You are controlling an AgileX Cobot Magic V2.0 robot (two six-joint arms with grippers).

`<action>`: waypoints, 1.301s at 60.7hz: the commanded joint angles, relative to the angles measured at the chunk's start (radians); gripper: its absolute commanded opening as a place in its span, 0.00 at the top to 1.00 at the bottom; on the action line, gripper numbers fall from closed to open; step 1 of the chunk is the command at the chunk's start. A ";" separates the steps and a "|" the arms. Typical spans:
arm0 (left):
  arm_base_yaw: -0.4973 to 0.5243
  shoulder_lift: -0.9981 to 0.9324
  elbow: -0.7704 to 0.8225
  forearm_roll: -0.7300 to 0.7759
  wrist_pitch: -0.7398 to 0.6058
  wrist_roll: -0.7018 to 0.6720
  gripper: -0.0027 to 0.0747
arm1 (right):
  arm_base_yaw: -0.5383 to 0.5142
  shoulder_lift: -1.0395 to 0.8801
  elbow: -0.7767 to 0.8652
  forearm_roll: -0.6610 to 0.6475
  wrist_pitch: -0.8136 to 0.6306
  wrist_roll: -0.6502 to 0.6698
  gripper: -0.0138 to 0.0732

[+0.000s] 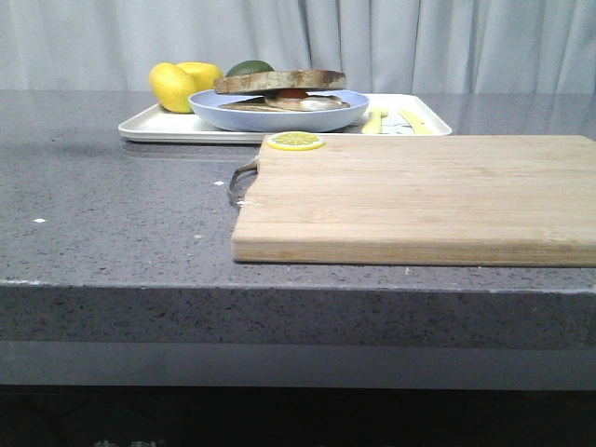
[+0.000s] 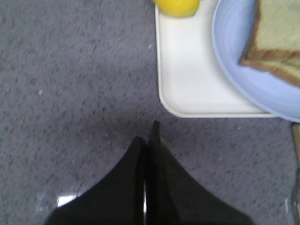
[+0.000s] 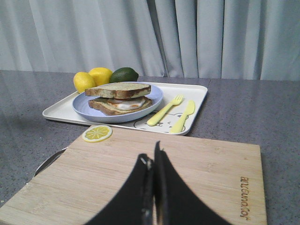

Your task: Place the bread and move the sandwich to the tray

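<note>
The bread (image 1: 279, 80) lies as the top slice on the sandwich (image 1: 307, 101), whose fried egg shows beneath it, on the round pale blue plate (image 1: 279, 118). The plate stands on the white tray (image 1: 158, 127) at the back. The right wrist view shows the bread (image 3: 119, 89), sandwich (image 3: 124, 104), plate (image 3: 84, 107) and tray (image 3: 197, 93). My right gripper (image 3: 151, 152) is shut and empty over the cutting board. My left gripper (image 2: 147, 133) is shut and empty over the counter, near the tray's corner (image 2: 187, 79); the plate (image 2: 248, 79) and bread (image 2: 281, 33) are beyond it. Neither gripper shows in the front view.
A wooden cutting board (image 1: 419, 196) with a metal handle lies in front of the tray, a lemon slice (image 1: 295, 141) on its far left corner. Two lemons (image 1: 177, 84) and a dark green fruit (image 1: 250, 67) sit on the tray's left, a yellow fork (image 3: 164, 112) and knife (image 3: 183, 116) on its right.
</note>
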 commanded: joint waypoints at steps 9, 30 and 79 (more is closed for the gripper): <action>0.051 -0.202 0.234 0.003 -0.126 -0.009 0.99 | 0.000 0.006 -0.029 0.007 -0.084 0.000 0.91; 0.077 -0.537 0.677 0.000 -0.466 -0.009 0.99 | 0.000 0.006 -0.029 0.007 -0.084 0.000 0.91; 0.077 -1.400 1.517 -0.081 -1.080 -0.009 0.99 | 0.000 0.007 -0.029 0.007 -0.091 0.000 0.91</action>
